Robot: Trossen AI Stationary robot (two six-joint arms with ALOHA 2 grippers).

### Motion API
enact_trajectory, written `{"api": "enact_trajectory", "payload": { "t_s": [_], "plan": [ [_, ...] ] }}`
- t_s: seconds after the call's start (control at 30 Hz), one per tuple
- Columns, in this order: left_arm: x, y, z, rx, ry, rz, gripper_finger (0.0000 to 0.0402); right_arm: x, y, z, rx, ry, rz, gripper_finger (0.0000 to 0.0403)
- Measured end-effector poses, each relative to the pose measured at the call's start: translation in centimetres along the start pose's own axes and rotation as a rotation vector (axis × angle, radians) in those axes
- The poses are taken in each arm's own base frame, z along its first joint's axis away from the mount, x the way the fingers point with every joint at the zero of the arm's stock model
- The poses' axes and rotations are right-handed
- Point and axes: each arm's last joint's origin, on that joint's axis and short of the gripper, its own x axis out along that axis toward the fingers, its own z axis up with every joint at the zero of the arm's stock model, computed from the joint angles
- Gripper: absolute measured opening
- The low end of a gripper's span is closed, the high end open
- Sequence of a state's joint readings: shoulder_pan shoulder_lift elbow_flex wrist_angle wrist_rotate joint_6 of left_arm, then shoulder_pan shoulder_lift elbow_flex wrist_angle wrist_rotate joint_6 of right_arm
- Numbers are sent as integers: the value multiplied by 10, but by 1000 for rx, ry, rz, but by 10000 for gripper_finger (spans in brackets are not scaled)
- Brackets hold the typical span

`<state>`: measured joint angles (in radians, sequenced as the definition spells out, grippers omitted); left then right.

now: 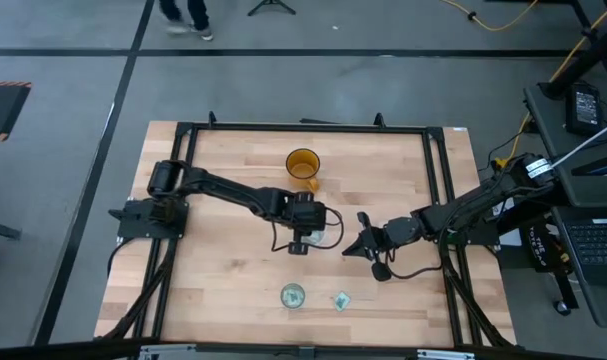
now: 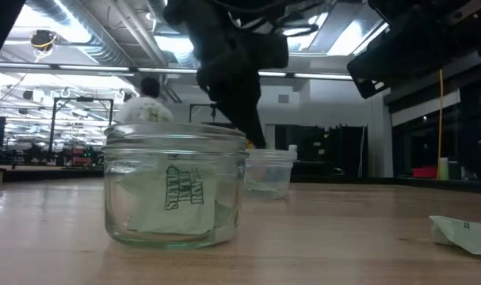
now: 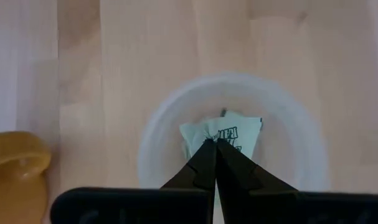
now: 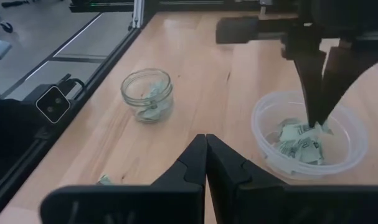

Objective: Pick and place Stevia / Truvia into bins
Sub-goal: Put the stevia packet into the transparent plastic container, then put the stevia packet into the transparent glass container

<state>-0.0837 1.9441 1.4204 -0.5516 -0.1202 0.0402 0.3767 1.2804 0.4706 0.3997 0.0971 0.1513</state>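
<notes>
My left gripper [image 3: 213, 144] is shut on a green-and-white Stevia sachet [image 3: 233, 132] and points down into the wide whitish bin [image 4: 354, 146] at the table's middle [image 1: 326, 238]. More sachets [image 4: 297, 146] lie in that bin. The small clear jar bin [image 4: 147, 94] stands near the front edge [image 1: 292, 295] with sachets inside. One loose sachet [image 1: 341, 299] lies flat on the table to its right. My right gripper [image 4: 205, 142] is shut and hovers just right of the wide bin [image 1: 351, 246], holding nothing. My left gripper pinches the sachet's near edge [image 3: 221, 138] between its two fingertips. The fingers [image 4: 316, 93] come from above, slanting down into the wide bin. The sachet hangs at the tips inside the bin's rim; whether it rests on the sachets below, I cannot tell.
An orange translucent cup [image 1: 303, 163] stands behind the wide bin toward the far edge. A black frame [image 1: 303, 128] runs around the wooden table. Bare wood lies to the left and right of the small jar [image 2: 173, 190].
</notes>
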Motion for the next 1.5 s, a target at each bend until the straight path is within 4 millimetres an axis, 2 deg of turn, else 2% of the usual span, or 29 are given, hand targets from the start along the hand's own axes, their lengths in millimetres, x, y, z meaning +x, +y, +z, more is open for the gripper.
{"api": "enact_trajectory", "payload": {
  "t_s": [0.2, 0.47, 0.7, 0.93, 1.03, 1.2, 1.4, 1.5],
  "plan": [
    [8, 0, -4, 2, 31, 18, 2, 0, 0, 0, 0, -2, 0, 12],
    [8, -1, -5, 8, 47, 38, 5, 0, 0, 0, 2, -2, 0, 12],
    [8, 1, -5, -18, 47, 75, 55, 0, 0, 0, 5, 1, 0, 12],
    [4, -7, -5, 17, 52, 93, 103, 0, 0, 0, 5, 1, 0, 12],
    [-11, -15, 4, 79, 2, 86, 104, 0, 0, 0, 5, 3, 0, 12],
    [-53, -33, 10, 198, -66, 126, 75, 0, 0, -2, 22, 15, -2, 12],
    [-119, -43, -2, 189, -97, 138, 30, 3, 3, -4, 21, 25, 10, 12],
    [-140, -47, -16, 140, -130, 117, 13, 5, 7, -6, 14, 28, 21, 12]
  ]
}}
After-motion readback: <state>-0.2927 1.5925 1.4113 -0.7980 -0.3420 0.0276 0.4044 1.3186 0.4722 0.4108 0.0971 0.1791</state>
